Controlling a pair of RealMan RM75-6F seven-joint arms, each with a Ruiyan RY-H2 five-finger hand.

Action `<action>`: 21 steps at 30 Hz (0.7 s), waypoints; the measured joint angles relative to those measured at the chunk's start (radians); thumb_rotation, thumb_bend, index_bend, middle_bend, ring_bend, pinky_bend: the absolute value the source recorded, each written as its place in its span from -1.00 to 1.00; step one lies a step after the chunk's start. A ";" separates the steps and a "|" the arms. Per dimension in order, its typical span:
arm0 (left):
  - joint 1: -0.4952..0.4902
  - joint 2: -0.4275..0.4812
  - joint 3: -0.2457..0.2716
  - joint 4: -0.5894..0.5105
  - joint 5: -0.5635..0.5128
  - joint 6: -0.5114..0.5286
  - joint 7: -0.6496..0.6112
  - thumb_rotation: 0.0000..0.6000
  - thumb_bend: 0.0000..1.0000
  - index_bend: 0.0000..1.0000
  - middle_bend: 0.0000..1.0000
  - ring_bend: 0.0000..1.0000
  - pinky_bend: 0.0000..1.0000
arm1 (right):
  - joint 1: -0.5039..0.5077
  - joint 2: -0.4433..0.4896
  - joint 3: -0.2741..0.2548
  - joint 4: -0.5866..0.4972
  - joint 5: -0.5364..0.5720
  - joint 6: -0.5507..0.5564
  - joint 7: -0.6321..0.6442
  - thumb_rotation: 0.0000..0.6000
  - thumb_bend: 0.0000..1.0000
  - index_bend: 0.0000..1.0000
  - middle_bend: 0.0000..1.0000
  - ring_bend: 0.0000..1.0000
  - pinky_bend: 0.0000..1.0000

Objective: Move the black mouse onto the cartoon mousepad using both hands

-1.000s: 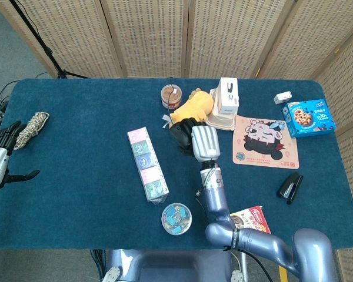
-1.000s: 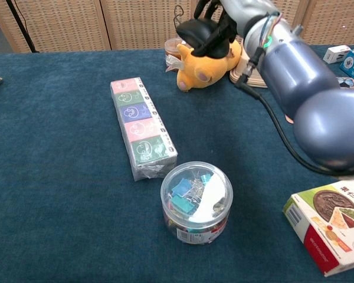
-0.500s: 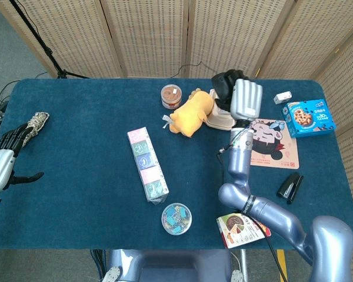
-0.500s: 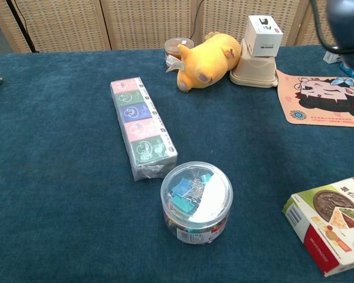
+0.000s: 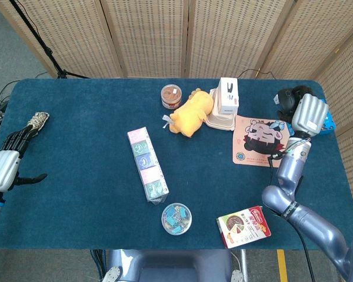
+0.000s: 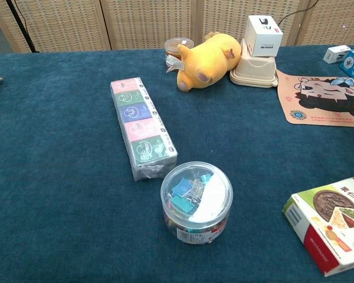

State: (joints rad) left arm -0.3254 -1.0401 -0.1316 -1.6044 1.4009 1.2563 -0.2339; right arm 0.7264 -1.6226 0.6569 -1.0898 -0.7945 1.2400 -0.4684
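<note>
woven wicker screen panels [image 5: 165, 35] stand behind the blue-covered table [image 5: 76, 200]; grey floor [image 5: 12, 53].

Glossy blue-grey arms, ribbed silver right hand [image 5: 307, 114], black fingers, thin cable

Even bright overhead light, soft shadows, glare on the clear jar's lid; both views sharp, slight edge distortion.
</note>
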 measured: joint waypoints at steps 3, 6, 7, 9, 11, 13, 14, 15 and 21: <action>-0.001 -0.001 0.000 -0.001 -0.003 -0.001 0.005 1.00 -0.84 -1.00 -1.00 -1.00 -1.00 | -0.019 -0.008 -0.046 0.004 0.002 -0.019 0.012 1.00 0.49 -0.02 -0.03 0.01 0.15; 0.000 -0.001 -0.001 -0.001 -0.005 0.000 0.005 1.00 -0.84 -1.00 -1.00 -1.00 -1.00 | -0.028 -0.030 -0.089 0.018 0.001 -0.038 0.023 1.00 0.49 -0.02 -0.03 0.01 0.15; 0.001 -0.001 -0.001 -0.001 -0.005 0.001 0.004 1.00 -0.84 -1.00 -1.00 -1.00 -1.00 | -0.029 -0.037 -0.096 0.027 0.001 -0.043 0.026 1.00 0.49 -0.02 -0.03 0.00 0.15; 0.001 0.000 -0.002 -0.001 -0.007 0.002 0.001 1.00 -0.84 -1.00 -1.00 -1.00 -1.00 | -0.030 -0.055 -0.107 0.049 0.006 -0.057 0.033 1.00 0.48 -0.02 -0.03 0.01 0.15; 0.002 0.001 -0.002 0.000 -0.008 0.002 -0.002 1.00 -0.84 -1.00 -1.00 -1.00 -1.00 | -0.029 -0.072 -0.117 0.074 0.014 -0.073 0.040 1.00 0.49 -0.02 -0.03 0.01 0.15; 0.002 0.002 -0.002 0.001 -0.008 0.002 -0.004 1.00 -0.84 -1.00 -1.00 -1.00 -1.00 | -0.028 -0.089 -0.124 0.100 0.022 -0.089 0.047 1.00 0.49 -0.02 -0.03 0.01 0.15; 0.002 0.002 -0.002 0.001 -0.007 0.002 -0.005 1.00 -0.84 -1.00 -1.00 -1.00 -1.00 | -0.026 -0.100 -0.128 0.120 0.025 -0.099 0.053 1.00 0.49 -0.02 -0.03 0.01 0.15; 0.002 0.003 -0.002 0.001 -0.007 0.002 -0.007 1.00 -0.84 -1.00 -1.00 -1.00 -1.00 | -0.025 -0.109 -0.131 0.135 0.027 -0.106 0.058 1.00 0.49 -0.02 -0.03 0.01 0.15; 0.001 0.002 -0.004 0.006 -0.013 -0.003 -0.008 1.00 -0.84 -1.00 -1.00 -1.00 -1.00 | -0.010 -0.167 -0.144 0.216 0.031 -0.150 0.109 1.00 0.49 -0.02 -0.03 0.01 0.15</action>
State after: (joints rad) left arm -0.3247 -1.0385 -0.1352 -1.5986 1.3881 1.2531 -0.2420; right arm 0.7165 -1.7899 0.5131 -0.8739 -0.7632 1.0904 -0.3594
